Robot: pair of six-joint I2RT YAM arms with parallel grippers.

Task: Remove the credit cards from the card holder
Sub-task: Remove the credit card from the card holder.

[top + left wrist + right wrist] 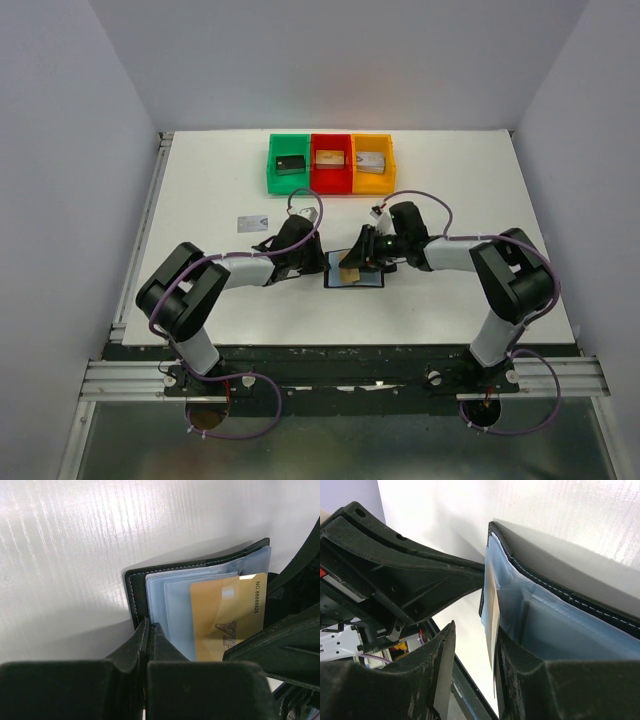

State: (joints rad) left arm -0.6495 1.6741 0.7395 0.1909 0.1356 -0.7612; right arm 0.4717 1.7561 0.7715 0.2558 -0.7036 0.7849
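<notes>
The card holder (368,279) lies open on the table between both arms, its blue-grey lining (175,595) facing up. A tan-gold credit card (227,615) sticks partway out of a slot. My left gripper (149,626) is shut, its tips resting on the holder's stitched edge (134,597). My right gripper (476,630) is open around the gold card (492,612), which shows edge-on against one finger, with a gap to the other. A pale silver card (250,223) lies loose on the table, left of the arms.
Green (290,165), red (330,162) and yellow (372,162) bins stand in a row at the back, each holding cards. The two grippers (318,258) (358,258) are close together over the holder. White walls surround the table.
</notes>
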